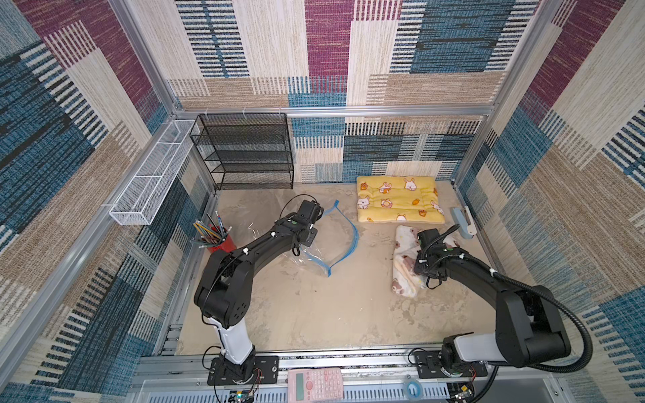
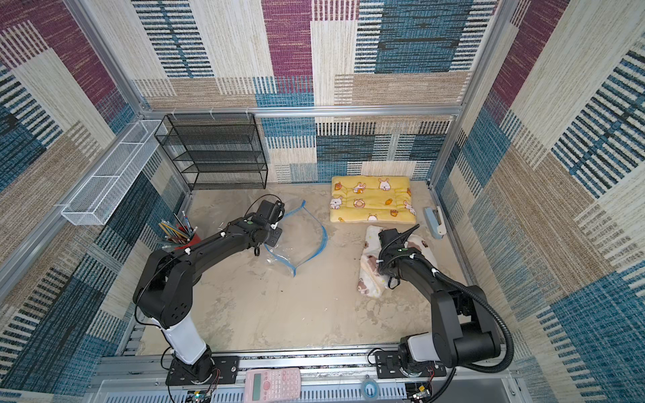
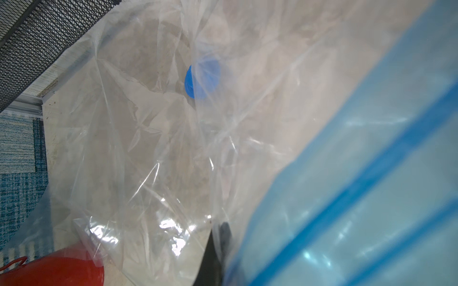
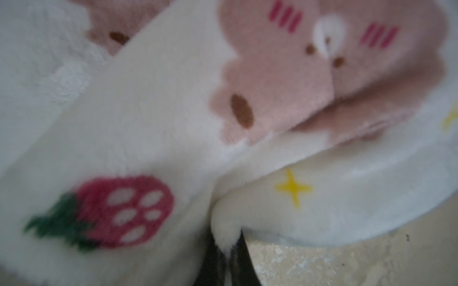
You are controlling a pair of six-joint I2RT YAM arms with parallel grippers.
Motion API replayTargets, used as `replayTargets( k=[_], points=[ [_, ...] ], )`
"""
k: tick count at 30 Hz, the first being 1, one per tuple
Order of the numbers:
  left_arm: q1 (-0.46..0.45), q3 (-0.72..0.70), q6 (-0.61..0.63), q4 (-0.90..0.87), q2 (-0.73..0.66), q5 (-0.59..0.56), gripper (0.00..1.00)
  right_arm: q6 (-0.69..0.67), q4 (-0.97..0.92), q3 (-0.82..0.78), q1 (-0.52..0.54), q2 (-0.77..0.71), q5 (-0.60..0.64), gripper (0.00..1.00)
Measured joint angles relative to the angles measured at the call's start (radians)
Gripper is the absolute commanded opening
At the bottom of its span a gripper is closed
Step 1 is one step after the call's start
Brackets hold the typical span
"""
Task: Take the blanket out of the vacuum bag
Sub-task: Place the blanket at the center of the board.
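Blanket (image 1: 401,275), white plush fleece printed with brown bears, strawberries and yellow stars, lies bunched on the beige mottled table (image 1: 314,307) on the right side. It is fully outside the vacuum bag (image 1: 335,237) and well apart from it.

Handling, my read:
- Soft, light and limp, with no stiffness, so it drapes and trails from whatever point is pinched.
- The pile gives good friction, so slip is unlikely.
- Best hold is a folded edge or hem, several layers thick. A single layer just unfurls.

Right gripper (image 4: 228,257) is closed narrow on exactly such a fold. In the right wrist view, white fleece is squeezed between the two dark fingers (image 4: 213,262), just above the tabletop.

Bag:
- Clear crinkly film, slick and near weightless. It will skate if nudged.
- The blue zip-seal strip (image 1: 354,240) gapes open in a wide loop, and the bag looks empty in both top views.
- The round blue valve cap (image 3: 202,79) shows through the film in the left wrist view.

Left gripper (image 3: 218,250) is closed. Film is wrapped over its dark finger and the zip band runs right across the lens, which reads as a pinch near the mouth edge.

Extraction looks done — what remains is letting go.

Around them:
- Yellow quilted rabbit-print pad (image 1: 401,204) sits just beyond the blanket.
- Red cup of pencils (image 1: 220,240) is beside the bag's left side.
- Black mesh shelf (image 1: 244,150) stands at the back.
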Motion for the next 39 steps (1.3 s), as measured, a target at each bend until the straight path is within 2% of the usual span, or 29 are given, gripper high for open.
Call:
replayTargets(
  k=[5, 8, 12, 14, 18, 22, 25, 26, 29, 31, 36, 39],
  points=[
    [0.0, 0.0, 0.0, 0.0, -0.005, 0.0, 0.0, -0.054, 0.125, 0.001, 0.012, 0.053, -0.232, 0.0],
    [-0.002, 0.0, 0.0, 0.0, -0.005, -0.001, 0.0, -0.096, 0.159, 0.021, 0.072, 0.079, -0.362, 0.0],
    [-0.002, 0.0, 0.0, 0.0, -0.005, -0.002, 0.0, -0.151, 0.141, 0.074, 0.167, 0.12, -0.439, 0.0],
    [-0.002, 0.0, 0.0, 0.0, -0.005, -0.006, 0.0, -0.164, 0.117, 0.092, 0.181, 0.124, -0.447, 0.0],
    [-0.003, 0.0, 0.0, 0.0, -0.006, -0.016, 0.0, -0.184, 0.053, 0.113, 0.181, 0.073, -0.343, 0.0],
    [-0.004, 0.0, 0.002, 0.0, -0.006, -0.016, 0.0, -0.2, -0.01, 0.151, 0.181, 0.01, -0.14, 0.03],
    [-0.004, 0.0, 0.003, 0.0, -0.006, -0.017, 0.0, -0.201, -0.056, 0.165, 0.181, -0.002, 0.021, 0.13],
    [-0.004, 0.0, 0.003, 0.0, -0.006, -0.018, 0.0, -0.201, -0.074, 0.165, 0.181, 0.0, 0.072, 0.2],
    [-0.004, -0.002, 0.003, 0.001, -0.006, -0.018, 0.0, -0.175, -0.129, 0.177, 0.181, 0.034, 0.229, 0.56],
    [-0.004, -0.004, 0.003, 0.002, -0.006, -0.019, 0.0, -0.145, -0.177, 0.203, 0.18, 0.076, 0.331, 0.68],
    [-0.005, -0.004, 0.003, 0.004, -0.008, -0.019, 0.0, -0.056, -0.285, 0.264, 0.179, 0.106, 0.533, 0.72],
    [-0.005, -0.004, 0.003, 0.004, -0.008, -0.019, 0.0, -0.066, -0.277, 0.278, 0.179, 0.045, 0.53, 0.71]
  ],
)
